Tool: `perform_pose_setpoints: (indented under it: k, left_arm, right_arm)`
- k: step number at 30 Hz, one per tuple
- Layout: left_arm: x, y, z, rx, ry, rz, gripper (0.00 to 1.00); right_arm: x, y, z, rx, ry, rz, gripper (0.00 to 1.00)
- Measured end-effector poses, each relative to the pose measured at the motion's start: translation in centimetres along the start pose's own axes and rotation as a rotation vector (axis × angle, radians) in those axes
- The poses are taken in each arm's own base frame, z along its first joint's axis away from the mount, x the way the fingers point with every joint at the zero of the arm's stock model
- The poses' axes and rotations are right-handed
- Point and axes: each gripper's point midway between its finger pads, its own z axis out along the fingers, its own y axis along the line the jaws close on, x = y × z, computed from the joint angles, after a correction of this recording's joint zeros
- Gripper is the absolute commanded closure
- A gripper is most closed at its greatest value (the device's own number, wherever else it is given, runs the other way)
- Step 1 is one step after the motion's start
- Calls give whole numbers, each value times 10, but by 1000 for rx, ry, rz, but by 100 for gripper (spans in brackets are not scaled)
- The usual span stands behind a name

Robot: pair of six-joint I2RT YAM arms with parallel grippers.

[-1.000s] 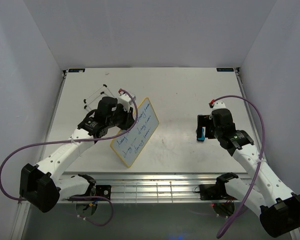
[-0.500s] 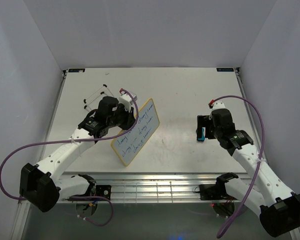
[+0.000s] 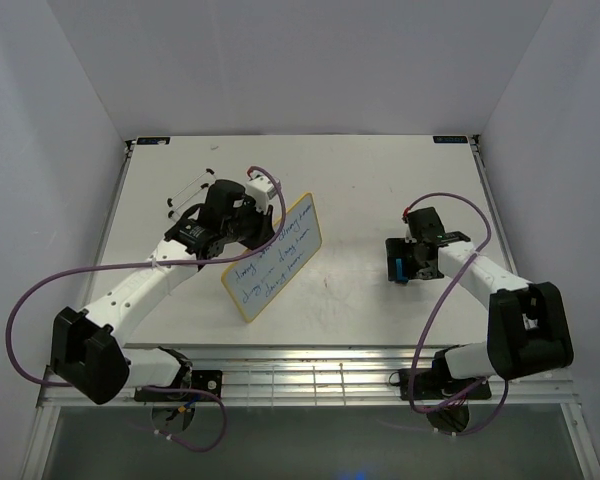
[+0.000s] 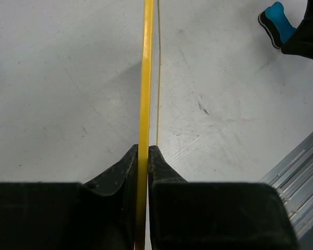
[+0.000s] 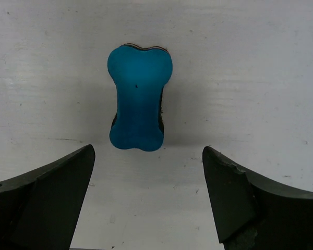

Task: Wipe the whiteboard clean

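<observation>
The whiteboard (image 3: 273, 258) has a yellow frame and blue handwritten lines. It is held tilted above the table at centre left. My left gripper (image 3: 256, 231) is shut on its upper left edge. In the left wrist view the frame (image 4: 146, 78) shows edge-on, pinched between the jaws of that gripper (image 4: 147, 152). A blue bone-shaped eraser (image 5: 140, 99) lies on the table just ahead of my open right gripper (image 5: 148, 156), between the lines of its fingertips and untouched. In the top view the eraser (image 3: 395, 269) sits under the right gripper (image 3: 400, 260). It also shows in the left wrist view (image 4: 278, 23).
A thin silvery-white wire stand (image 3: 192, 193) with black tips lies on the table behind the left arm. An aluminium rail (image 3: 310, 375) runs along the near table edge and shows in the left wrist view (image 4: 302, 166). White walls enclose the table on three sides.
My right arm has folded its elbow in towards its base and the gripper has come down over the eraser. My left gripper has carried the whiteboard a little farther away and to the right.
</observation>
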Motion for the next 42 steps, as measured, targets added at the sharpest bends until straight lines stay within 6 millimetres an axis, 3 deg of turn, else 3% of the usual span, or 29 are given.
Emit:
perform_pose_setpoints:
  k: [6, 14, 25, 42]
  left_arm:
    - [2, 2, -1, -13, -49, -15, 100]
    - [4, 1, -3, -8, -76, -14, 100]
    - [4, -2, -2, 11, -75, -3, 100]
    - [3, -5, 3, 37, -79, 4, 100]
  right_arm:
    - [-2, 7, 17, -35, 25, -21, 23]
    - [-27, 10, 26, -36, -16, -41, 34]
    - [-26, 7, 34, -16, -4, -52, 51]
    - [-28, 4, 34, -1, -9, -50, 55]
